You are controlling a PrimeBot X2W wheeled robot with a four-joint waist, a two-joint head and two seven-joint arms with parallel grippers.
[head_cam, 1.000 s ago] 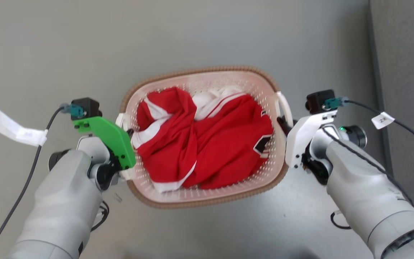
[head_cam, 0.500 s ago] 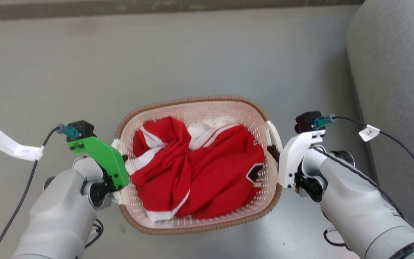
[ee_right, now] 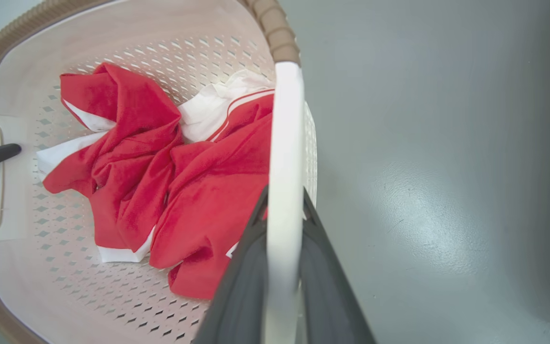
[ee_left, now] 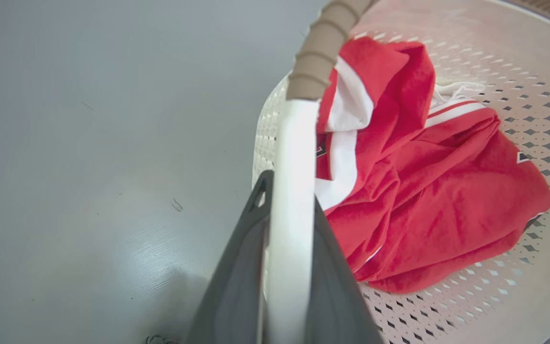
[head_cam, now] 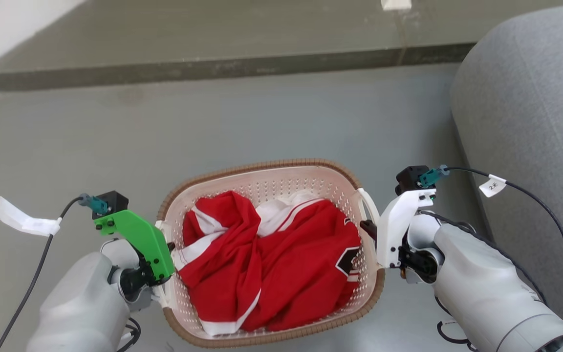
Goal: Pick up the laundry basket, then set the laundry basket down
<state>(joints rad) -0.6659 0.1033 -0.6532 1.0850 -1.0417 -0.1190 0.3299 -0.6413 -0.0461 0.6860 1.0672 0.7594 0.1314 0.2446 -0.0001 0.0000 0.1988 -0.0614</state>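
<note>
The laundry basket [head_cam: 262, 167], cream with perforated walls and a brown woven-look rim, sits low in the middle of the head view between my two arms. A crumpled red and white garment [head_cam: 271, 259] lies inside it. My left gripper [head_cam: 166, 250] is shut on the white left handle [ee_left: 290, 143], dark fingers [ee_left: 237, 267] pressed on both sides of it. My right gripper [head_cam: 367, 230] is shut on the white right handle [ee_right: 284, 124] in the same way. The basket, the garment inside and grey floor to one side fill both wrist views.
A grey upholstered sofa [head_cam: 530, 146] stands close on the right. A darker raised ledge [head_cam: 213, 68] crosses the floor at the back. Cables with white tags [head_cam: 22, 222] trail from both wrists. Grey floor [head_cam: 213, 127] lies ahead of the basket.
The head camera has moved: the basket and both arms sit lower in the picture, and more of the ledge and sofa has come into view. Both grippers keep their hold on the handles.
</note>
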